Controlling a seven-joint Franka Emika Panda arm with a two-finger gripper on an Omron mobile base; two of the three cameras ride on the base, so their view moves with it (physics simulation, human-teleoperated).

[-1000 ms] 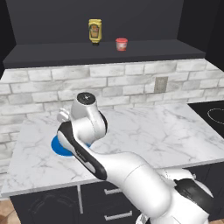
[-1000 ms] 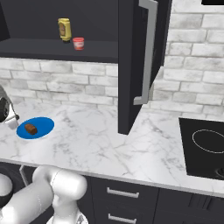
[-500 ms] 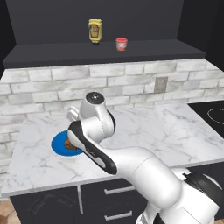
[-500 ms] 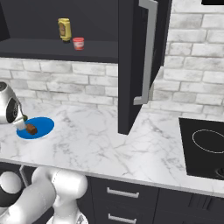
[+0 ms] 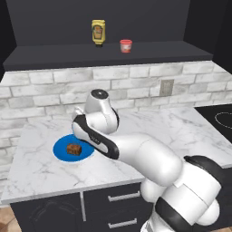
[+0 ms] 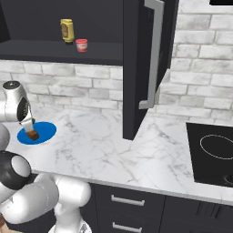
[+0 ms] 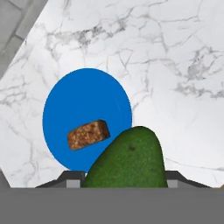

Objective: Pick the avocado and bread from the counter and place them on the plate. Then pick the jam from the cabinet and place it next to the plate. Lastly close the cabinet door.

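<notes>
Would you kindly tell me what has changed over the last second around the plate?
The arm has swung away from over the plate toward its right edge, uncovering the bread in the left base view. The gripper remains closed on the avocado. The bread stays on the plate; the jam, yellow bottle and open cabinet door are unchanged.

Two rear bases — one downward hand-cam

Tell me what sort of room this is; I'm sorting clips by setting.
A rendered home kitchen, most likely: a marble counter over dark drawers, a cooktop set into it, and an open cabinet on the brick wall holding a jam jar.
</notes>
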